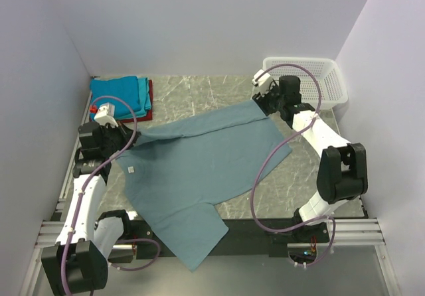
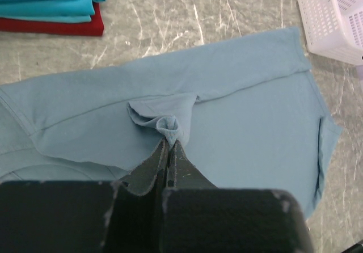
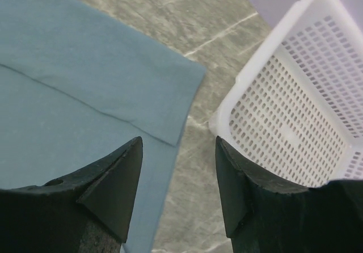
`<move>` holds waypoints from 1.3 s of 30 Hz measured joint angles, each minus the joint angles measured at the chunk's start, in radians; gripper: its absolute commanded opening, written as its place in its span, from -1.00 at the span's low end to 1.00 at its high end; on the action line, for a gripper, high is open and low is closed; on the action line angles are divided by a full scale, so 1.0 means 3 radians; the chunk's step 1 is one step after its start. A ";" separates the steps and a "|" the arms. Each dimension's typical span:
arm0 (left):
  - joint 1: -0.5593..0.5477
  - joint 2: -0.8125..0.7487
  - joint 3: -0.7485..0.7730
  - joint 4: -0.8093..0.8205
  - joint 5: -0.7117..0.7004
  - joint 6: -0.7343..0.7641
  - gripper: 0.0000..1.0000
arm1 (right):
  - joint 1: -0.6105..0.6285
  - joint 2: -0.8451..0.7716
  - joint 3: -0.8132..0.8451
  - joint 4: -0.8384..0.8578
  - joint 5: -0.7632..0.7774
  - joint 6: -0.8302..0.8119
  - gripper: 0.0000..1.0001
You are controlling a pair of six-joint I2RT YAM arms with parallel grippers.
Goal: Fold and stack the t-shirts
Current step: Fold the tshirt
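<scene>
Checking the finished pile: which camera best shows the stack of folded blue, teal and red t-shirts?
Top external view: nearly the whole stack of folded t-shirts shows, far left on the table. The left wrist view catches only its edge; the right wrist view misses it.

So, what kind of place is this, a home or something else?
Probably a robot test cell in a lab. Plain pale walls box in a marble-patterned table, the left arm and right arm are mounted on a metal frame at its near edge, and a grey-blue t-shirt lies spread on it.
</scene>
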 measured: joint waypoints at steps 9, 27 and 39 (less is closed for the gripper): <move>-0.0057 -0.0055 -0.0001 -0.0169 0.0009 -0.0001 -0.99 | 0.0000 -0.0223 -0.0010 -0.0094 -0.0196 0.0098 0.22; -0.0188 0.0514 0.0056 -0.0810 0.0142 -0.0369 -0.94 | 0.0000 -0.0542 -0.0113 -0.0146 -0.0329 0.0221 0.23; -0.0286 0.0509 0.0076 -0.1320 0.0361 -0.0504 0.45 | 0.0000 -0.0693 -0.0153 -0.0146 -0.0361 0.0266 0.23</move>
